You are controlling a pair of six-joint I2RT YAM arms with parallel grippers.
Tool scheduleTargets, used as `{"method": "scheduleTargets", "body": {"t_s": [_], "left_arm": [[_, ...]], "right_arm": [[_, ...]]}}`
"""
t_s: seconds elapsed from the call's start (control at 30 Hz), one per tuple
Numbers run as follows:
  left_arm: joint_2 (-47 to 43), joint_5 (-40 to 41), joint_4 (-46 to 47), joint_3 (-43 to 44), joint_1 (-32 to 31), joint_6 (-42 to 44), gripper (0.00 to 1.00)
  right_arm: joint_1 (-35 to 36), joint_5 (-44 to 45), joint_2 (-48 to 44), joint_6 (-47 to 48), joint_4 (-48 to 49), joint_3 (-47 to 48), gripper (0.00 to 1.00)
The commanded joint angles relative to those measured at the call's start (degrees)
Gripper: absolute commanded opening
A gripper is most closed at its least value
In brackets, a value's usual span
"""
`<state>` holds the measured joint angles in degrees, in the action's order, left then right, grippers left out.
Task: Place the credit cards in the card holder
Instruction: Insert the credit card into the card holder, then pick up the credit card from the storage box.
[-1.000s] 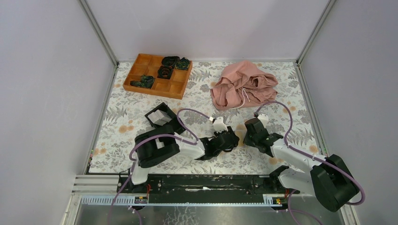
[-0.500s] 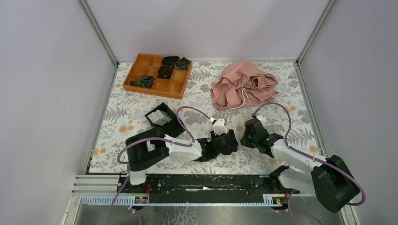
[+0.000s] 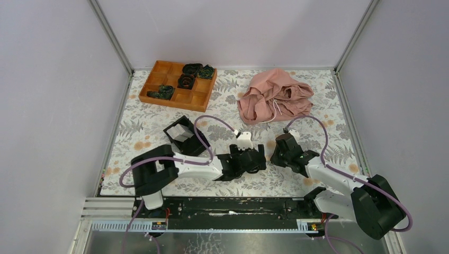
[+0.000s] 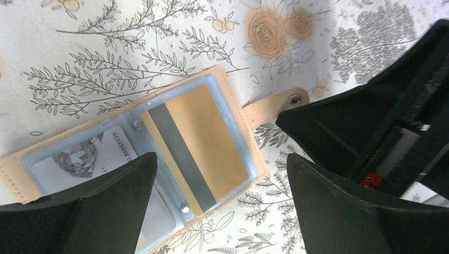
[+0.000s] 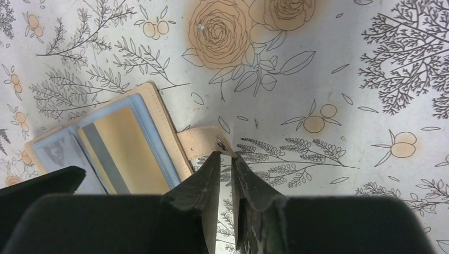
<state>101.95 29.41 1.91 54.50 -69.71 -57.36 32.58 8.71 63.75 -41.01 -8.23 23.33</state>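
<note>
The card holder lies open on the floral cloth, tan with clear sleeves. One sleeve holds a gold credit card with a grey stripe, and a light grey card sits in the sleeve to its left. My left gripper hovers just above the holder, open wide with nothing between its fingers. My right gripper is shut on the holder's snap strap at the holder's right edge. In the top view both grippers meet at the table's near middle and hide the holder.
An orange compartment tray with dark coiled items stands at the back left. A crumpled pink cloth lies at the back right. A black open box sits just behind the left arm. Walls close in both sides.
My left gripper has opened from partly closed to fully wide, and its arm has drawn back up and to the left, away from the holder. The right gripper has shifted slightly left and kept its grip.
</note>
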Motion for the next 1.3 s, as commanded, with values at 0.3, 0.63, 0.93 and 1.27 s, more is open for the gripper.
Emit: {"method": "scheduleTargets", "body": {"t_s": [0.3, 0.63, 0.93, 1.27], "left_arm": [[-23.81, 12.36, 0.21, -10.28, 0.31, 3.01, 1.00], [-47.67, 22.97, -8.83, -24.06, 0.32, -5.28, 1.00], [-60.21, 29.41, -21.73, -27.68, 0.32, -12.10, 1.00], [-69.40, 34.64, -29.06, -27.72, 0.39, -13.80, 1.00]], "right_arm": [[0.75, -2.01, -6.67, 4.60, -3.13, 7.49, 0.28], [5.47, -5.41, -4.12, 11.62, -0.15, 17.57, 0.52], [12.72, -3.38, 9.87, 18.87, 7.97, 32.96, 0.58], [15.37, -7.82, 21.55, 28.24, 25.49, 43.55, 0.80]]}}
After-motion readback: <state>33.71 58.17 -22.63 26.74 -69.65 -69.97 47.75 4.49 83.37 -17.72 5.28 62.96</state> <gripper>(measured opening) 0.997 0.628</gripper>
